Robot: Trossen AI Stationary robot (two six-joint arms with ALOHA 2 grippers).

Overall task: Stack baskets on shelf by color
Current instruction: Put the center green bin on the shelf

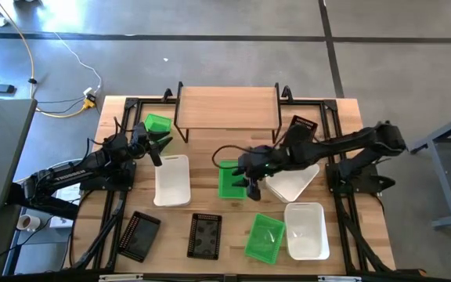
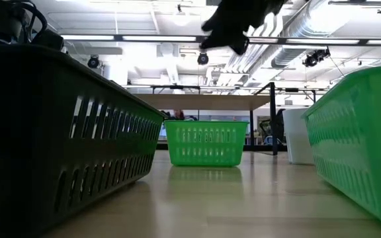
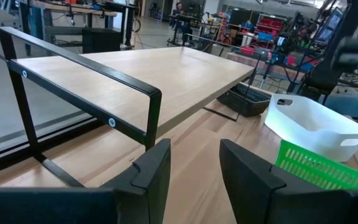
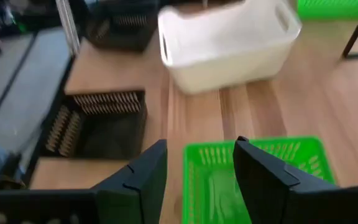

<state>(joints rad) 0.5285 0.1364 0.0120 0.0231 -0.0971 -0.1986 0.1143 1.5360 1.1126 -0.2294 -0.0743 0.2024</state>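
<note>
Baskets are lying scattered over the table (image 1: 343, 117) while the shelf (image 1: 228, 106) at its far edge is standing bare, so none are stacked yet. Along the near edge, two black baskets (image 1: 205, 235) are sitting side by side left of a green one (image 1: 265, 238) and a white one (image 1: 305, 229). Another white basket (image 1: 172, 180) is resting left of centre, its long axis running from near edge to far. A tilted white one (image 1: 296, 182) is lying under my right arm, a third black one (image 1: 303, 125) is resting beside the shelf's right legs, and a green one (image 1: 157, 124) by its left legs.

My right claw (image 4: 196, 163) is hanging with fingers spread well above the green basket (image 4: 253, 177) in the table's middle, holding nothing. I am judging this basket upright, mouth up, its long axis running toward the shelf, which suits lifting it by a short wall.

My left claw (image 3: 192, 160) is waiting, parted and empty, near the shelf's left end, pointing along the plank, likely kept clear so the other arm can work.
</note>
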